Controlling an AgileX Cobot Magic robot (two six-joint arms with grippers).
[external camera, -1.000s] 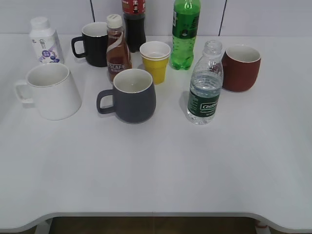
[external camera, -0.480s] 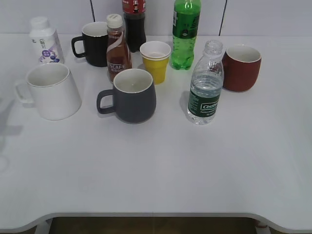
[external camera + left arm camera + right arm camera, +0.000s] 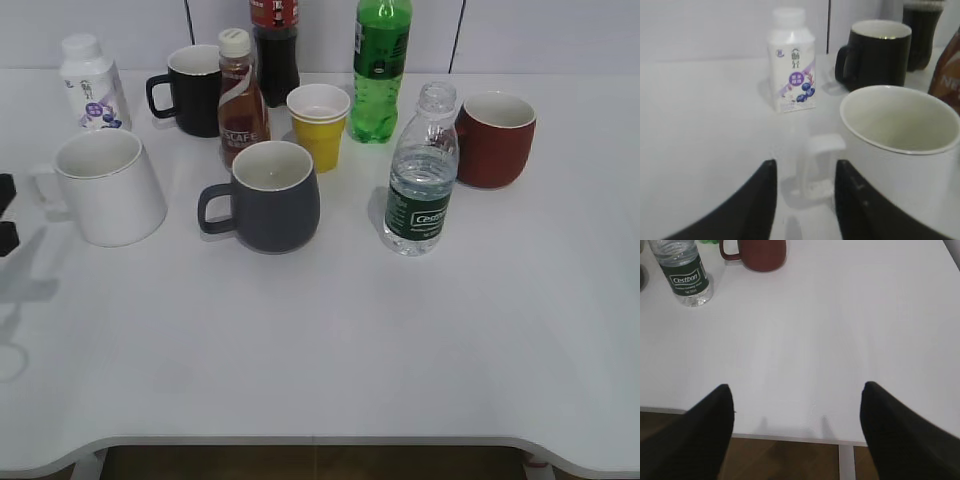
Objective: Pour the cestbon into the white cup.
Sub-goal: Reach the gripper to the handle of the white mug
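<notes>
The cestbon bottle (image 3: 422, 175) stands upright, capless, right of centre; it also shows at the top left of the right wrist view (image 3: 684, 271). The white cup (image 3: 108, 186) stands at the left, its handle pointing left. In the left wrist view the cup (image 3: 900, 150) is at the right and its handle (image 3: 819, 165) lies just ahead, between the jaws. My left gripper (image 3: 804, 172) is open and empty; its black fingertips show at the left edge of the exterior view (image 3: 6, 212). My right gripper (image 3: 797, 395) is open and empty over the table's front edge, far from the bottle.
A grey mug (image 3: 268, 196), brown Nescafe bottle (image 3: 241, 100), yellow paper cup (image 3: 319, 125), black mug (image 3: 192, 90), dark cola bottle (image 3: 275, 45), green soda bottle (image 3: 379, 68) and red mug (image 3: 494, 139) crowd the back. A small white bottle with purple label (image 3: 91, 85) stands behind the white cup.
My left gripper has come into the exterior view at the left edge, close to the white cup's handle. Its shadow has grown on the table. The objects have not moved.
</notes>
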